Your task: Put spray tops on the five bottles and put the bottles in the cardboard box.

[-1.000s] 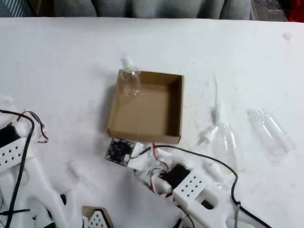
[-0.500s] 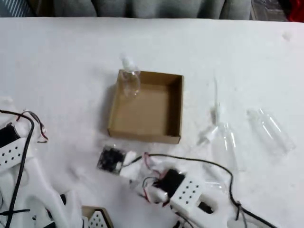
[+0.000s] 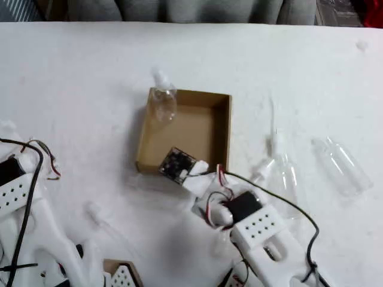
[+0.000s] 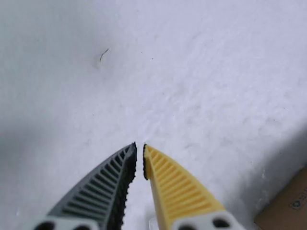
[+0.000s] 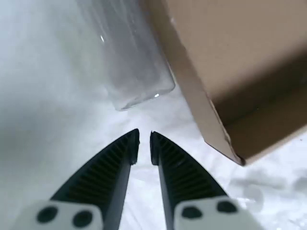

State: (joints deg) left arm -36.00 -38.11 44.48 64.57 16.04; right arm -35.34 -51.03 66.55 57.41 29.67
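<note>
The cardboard box (image 3: 203, 104) stands open at mid-table. A clear bottle with a spray top (image 3: 163, 100) leans on its far left corner. Two more clear bottles lie to the right, one (image 3: 287, 176) next to a loose spray top with a thin tube (image 3: 273, 142), the other (image 3: 342, 165) farther right. My right arm (image 3: 257, 226) stretches from the near edge to the box's near wall. My right gripper (image 5: 144, 146) is shut and empty, just short of a clear bottle's base (image 5: 132, 72) that lies beside a box corner (image 5: 225, 96). My left gripper (image 4: 139, 154) is shut over bare table.
My left arm (image 3: 15, 191) and its cables rest at the near left. A brown cardboard piece (image 3: 119, 270) sits at the near edge; a cardboard corner (image 4: 288, 211) lies near my left gripper. White cloth covers the table.
My right arm has swung from the table in front of the box's near left corner up and to the right, so its wrist now hangs over the box's near wall. The left arm is still.
</note>
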